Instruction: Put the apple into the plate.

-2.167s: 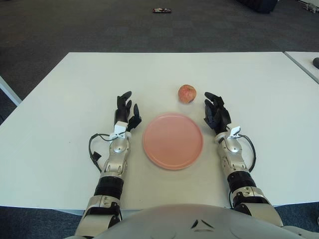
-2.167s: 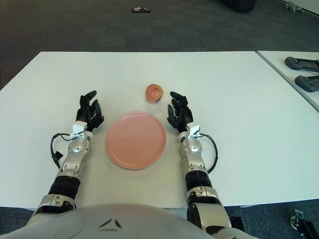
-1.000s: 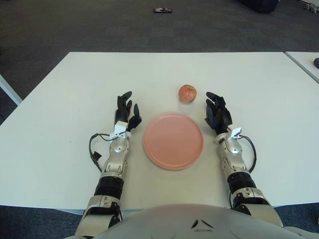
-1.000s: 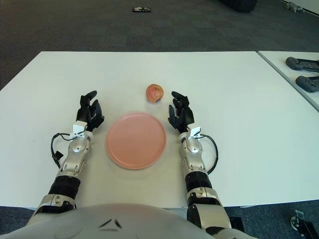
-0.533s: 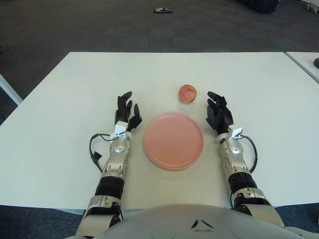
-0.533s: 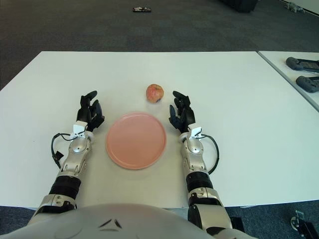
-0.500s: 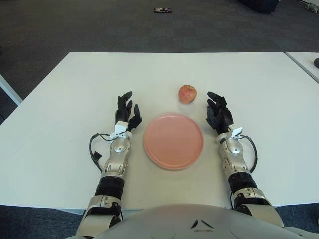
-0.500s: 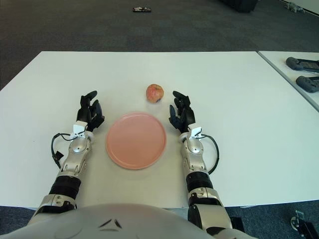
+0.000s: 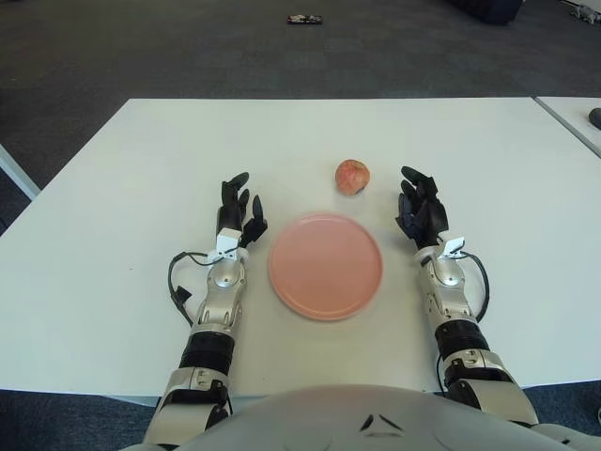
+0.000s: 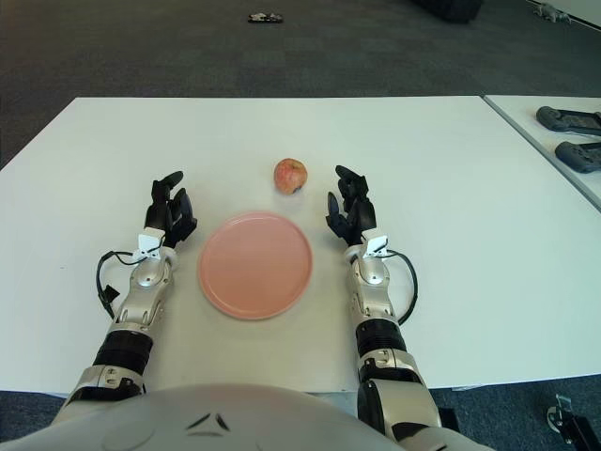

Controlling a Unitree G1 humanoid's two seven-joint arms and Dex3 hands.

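left eye view: apple [image 9: 352,176] on table [image 9: 113,188] just beyond plate [image 9: 325,265]; right hand [image 9: 422,210] has shifted outward from plate, fingers spread, empty. right eye view: left hand [image 10: 168,215] left of plate, fingers relaxed; grasp not begun.

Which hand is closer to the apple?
The right hand: it shows just right of the apple, fingers open. The left hand sits across the plate, farther from it, also open.
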